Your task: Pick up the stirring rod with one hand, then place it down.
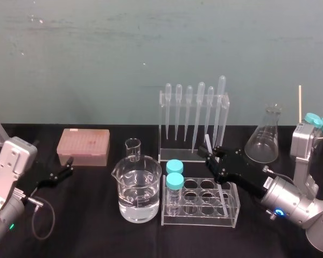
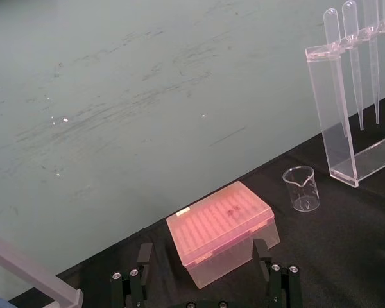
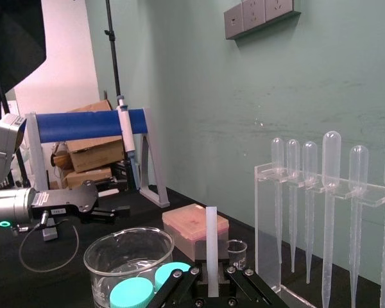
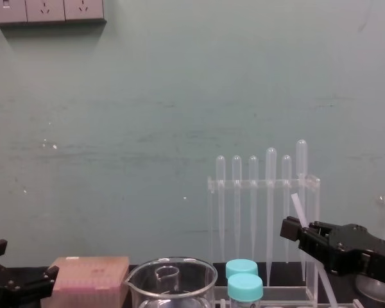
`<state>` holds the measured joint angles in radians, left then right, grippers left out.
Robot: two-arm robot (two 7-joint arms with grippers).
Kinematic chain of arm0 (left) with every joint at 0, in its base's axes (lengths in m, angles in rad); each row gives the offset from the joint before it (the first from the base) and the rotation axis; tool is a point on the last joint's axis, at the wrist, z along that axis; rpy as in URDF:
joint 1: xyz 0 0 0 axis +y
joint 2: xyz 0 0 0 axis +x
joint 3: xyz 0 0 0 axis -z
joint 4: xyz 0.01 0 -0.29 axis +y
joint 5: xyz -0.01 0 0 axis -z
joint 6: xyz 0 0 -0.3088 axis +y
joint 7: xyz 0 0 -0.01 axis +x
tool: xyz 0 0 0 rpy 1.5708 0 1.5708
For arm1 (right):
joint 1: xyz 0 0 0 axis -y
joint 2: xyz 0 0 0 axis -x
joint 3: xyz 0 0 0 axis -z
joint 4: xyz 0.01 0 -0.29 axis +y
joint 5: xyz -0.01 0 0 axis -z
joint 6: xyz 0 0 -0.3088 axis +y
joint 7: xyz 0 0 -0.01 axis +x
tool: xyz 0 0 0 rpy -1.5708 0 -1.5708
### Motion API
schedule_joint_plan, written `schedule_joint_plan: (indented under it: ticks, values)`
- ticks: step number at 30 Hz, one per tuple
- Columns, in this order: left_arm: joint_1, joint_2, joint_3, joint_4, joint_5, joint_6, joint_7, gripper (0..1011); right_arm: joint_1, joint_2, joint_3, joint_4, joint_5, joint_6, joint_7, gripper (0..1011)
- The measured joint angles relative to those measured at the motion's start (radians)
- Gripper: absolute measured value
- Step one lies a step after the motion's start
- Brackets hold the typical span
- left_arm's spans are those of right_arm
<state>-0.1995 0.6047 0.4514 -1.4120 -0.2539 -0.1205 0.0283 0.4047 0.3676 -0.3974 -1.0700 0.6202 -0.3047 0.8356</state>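
The stirring rod (image 1: 208,144) is a thin translucent-white stick, tilted, its top leaning toward the pipette stand. Its lower end reaches down into the clear tube rack (image 1: 199,220). My right gripper (image 1: 214,160) is shut on the rod's upper half, above the rack's back row. In the right wrist view the rod (image 3: 212,244) stands upright between the black fingers (image 3: 179,282). The chest view shows the same grip (image 4: 294,230), with the rod (image 4: 298,206) sticking up from it. My left gripper (image 1: 69,164) rests idle and open on the table at the left, near the pink box.
A large beaker of water (image 1: 137,193) stands left of the tube rack, with a small beaker (image 1: 133,148) behind it. Two teal-capped tubes (image 1: 175,180) occupy the rack's left end. Behind are the pipette stand (image 1: 167,129), a pink tip box (image 1: 83,145) and a conical flask (image 1: 264,142).
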Motion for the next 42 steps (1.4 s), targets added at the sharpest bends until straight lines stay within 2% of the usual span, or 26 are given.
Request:
schedule_joint_plan:
  ticks: [3,4,6,8,16,21,27,29,32,34,35,37,40,42]
  values:
    - [0.000,0.000,0.000,0.000,0.000,0.000,0.000,1000,0.000,0.000,0.000,-0.001,0.000,0.000,0.000,96]
    - [0.000,0.000,0.000,0.000,0.000,0.000,0.000,1000,-0.001,0.000,0.000,-0.001,0.000,-0.001,0.000,150]
    - [0.000,0.000,0.000,0.000,0.000,0.000,0.000,1000,-0.001,0.001,0.001,-0.001,0.000,-0.001,0.000,160]
    - [0.000,0.000,0.000,0.000,0.000,0.000,0.000,1000,-0.001,0.001,0.001,-0.002,0.000,-0.001,0.000,266]
    - [0.000,0.000,0.000,0.000,0.000,0.000,0.000,1000,-0.002,0.001,0.001,-0.003,0.000,-0.002,-0.001,501]
    - [0.000,0.000,0.000,0.000,0.000,0.000,0.000,1000,-0.002,0.001,0.002,-0.003,0.000,-0.002,-0.001,695]
    - [0.000,0.000,0.000,0.000,0.000,0.000,0.000,1000,-0.002,0.001,0.002,-0.003,0.000,-0.002,-0.001,839]
    - [0.000,0.000,0.000,0.000,0.000,0.000,0.000,1000,-0.002,0.001,0.002,-0.003,0.000,-0.002,-0.001,915]
    - [0.000,0.000,0.000,0.000,0.000,0.000,0.000,1000,-0.002,-0.002,0.008,-0.018,-0.002,-0.036,-0.002,990]
    - [0.000,0.000,0.000,0.000,0.000,0.000,0.000,1000,-0.004,-0.009,0.020,-0.038,0.004,-0.072,-0.002,1003]
    - [0.000,0.000,0.000,0.000,0.000,0.000,0.000,1000,-0.004,-0.009,0.020,-0.038,0.004,-0.072,-0.002,1003]
    - [0.000,0.000,0.000,0.000,0.000,0.000,0.000,1000,-0.008,-0.018,0.037,-0.065,0.009,-0.115,-0.009,1003]
    - [0.000,0.000,0.000,0.000,0.000,0.000,0.000,1000,-0.025,-0.027,0.073,-0.119,0.002,-0.166,-0.063,1003]
    - [0.000,0.000,0.000,0.000,0.000,0.000,0.000,1000,-0.037,-0.027,0.089,-0.143,-0.013,-0.171,-0.104,1003]
